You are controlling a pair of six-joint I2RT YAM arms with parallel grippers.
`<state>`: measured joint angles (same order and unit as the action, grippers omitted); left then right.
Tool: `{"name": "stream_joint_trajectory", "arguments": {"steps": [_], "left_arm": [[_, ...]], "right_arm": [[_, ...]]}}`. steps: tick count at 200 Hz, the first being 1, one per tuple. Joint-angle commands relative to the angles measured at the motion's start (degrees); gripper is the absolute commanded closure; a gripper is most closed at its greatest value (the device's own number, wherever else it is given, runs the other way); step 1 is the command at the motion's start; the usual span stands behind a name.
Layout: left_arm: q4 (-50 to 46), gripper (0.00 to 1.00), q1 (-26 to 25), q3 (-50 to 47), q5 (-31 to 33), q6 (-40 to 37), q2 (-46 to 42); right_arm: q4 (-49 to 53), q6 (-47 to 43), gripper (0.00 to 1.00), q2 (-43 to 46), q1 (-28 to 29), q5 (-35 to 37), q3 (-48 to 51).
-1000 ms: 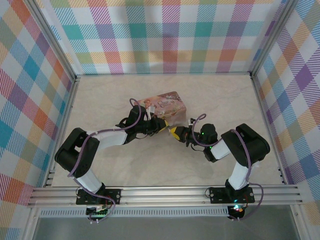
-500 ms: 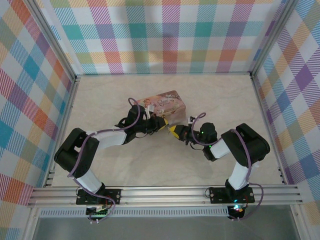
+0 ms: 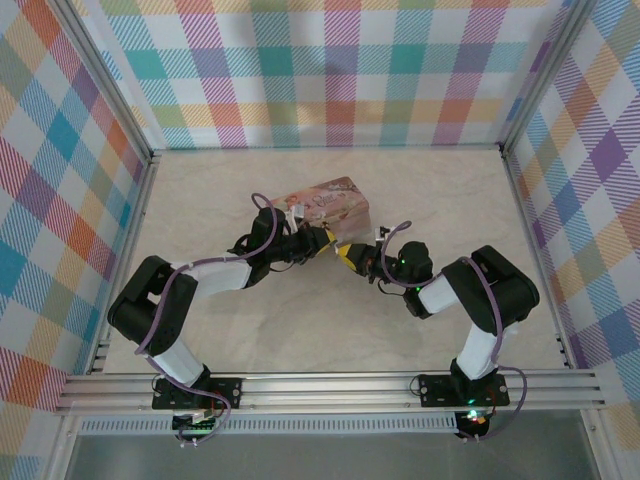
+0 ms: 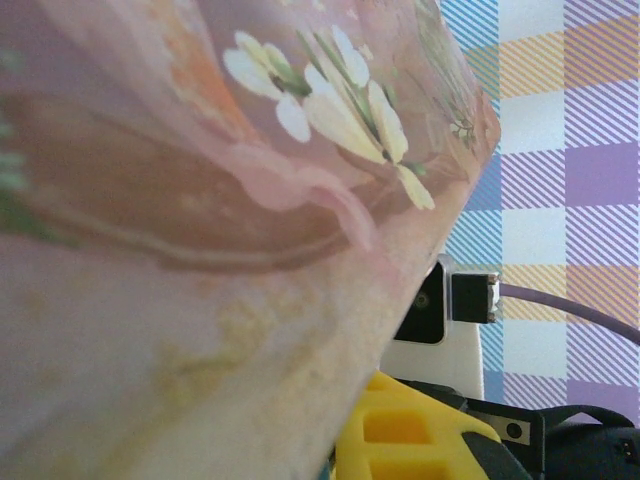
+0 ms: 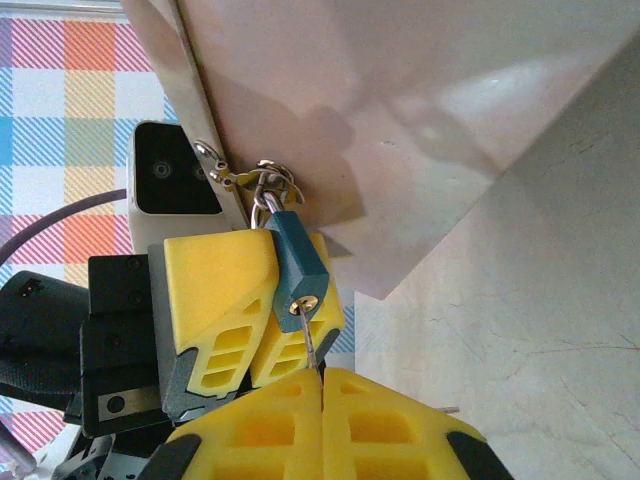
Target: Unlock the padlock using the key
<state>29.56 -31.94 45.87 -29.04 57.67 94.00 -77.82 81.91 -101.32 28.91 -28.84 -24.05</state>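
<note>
The padlock [image 5: 298, 262] hangs at the front edge of a pink tin [image 3: 325, 208], close to the middle of the worktop [image 3: 430, 190]. It is small and dark blue-grey. Its keyhole end points down at the right gripper [image 5: 322, 374].

In the right wrist view, the right gripper is nearest. Its two yellow fingers are pressed tight together. They pinch a thin metal key [image 5: 309, 345] between them. The key sticks up out of the fingertips, and its tip is in the keyhole at the bottom of the padlock.

Just past that is the padlock itself. It sits between the two yellow fingers of the left gripper [image 3: 320, 242], one on each side. The fingers look squeezed onto its body.

Above the padlock, its curved bar is hooked through a little metal loop [image 5: 268, 184] on the tin. The pale side of the tin rises behind it.

From above, the two grippers meet tip to tip at the near side of the tin. Far behind are the checked walls [image 3: 340, 80].
</note>
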Motion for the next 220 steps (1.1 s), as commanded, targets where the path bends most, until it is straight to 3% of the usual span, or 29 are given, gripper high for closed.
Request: {"name": "stream_joint_trajectory", "arguments": {"steps": [1,148,220], "left_arm": [[4.4,1.00,-0.9,-0.5,-6.3,1.5,-2.6],[5.3,1.00,-0.9,-0.8,-6.7,1.4,-2.5],[1.8,1.00,-4.0,1.0,-10.1,-1.8,-1.0]], "right_arm": [[-2.9,2.1,1.00,-1.7,0.3,3.6,-2.0],[-2.9,18.7,1.00,-4.1,0.1,1.7,-5.1],[-2.9,17.1,1.00,-3.0,0.2,-0.1,-9.9]]}}
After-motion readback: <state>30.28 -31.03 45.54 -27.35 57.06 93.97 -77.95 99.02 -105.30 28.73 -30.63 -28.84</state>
